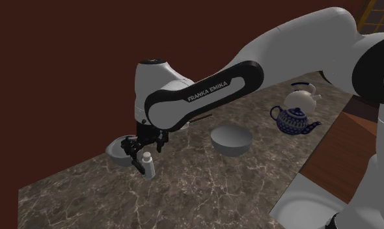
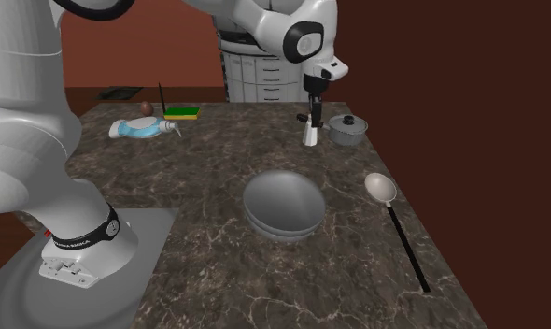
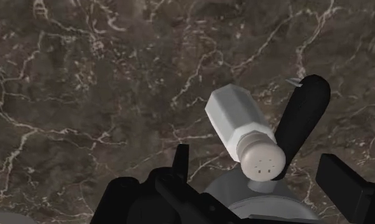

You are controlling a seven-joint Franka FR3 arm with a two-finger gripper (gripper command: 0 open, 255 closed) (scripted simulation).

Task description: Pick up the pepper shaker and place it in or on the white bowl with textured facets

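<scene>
The pepper shaker is a small white bottle with a holed cap, standing upright on the dark marble counter. My black gripper hangs right above it, open, with a finger on either side of the cap and neither touching. The shaker stands under the gripper near the counter's far edge. Along the hand, the shaker rises between the parted fingers of the gripper. The pale grey bowl sits apart, mid-counter, also seen as the bowl.
A small lidded grey pot stands close beside the shaker, its black handle next to the cap. A ladle lies near the second exterior view's right edge. A spray bottle and sponge lie far left. Two teapots stand behind the bowl.
</scene>
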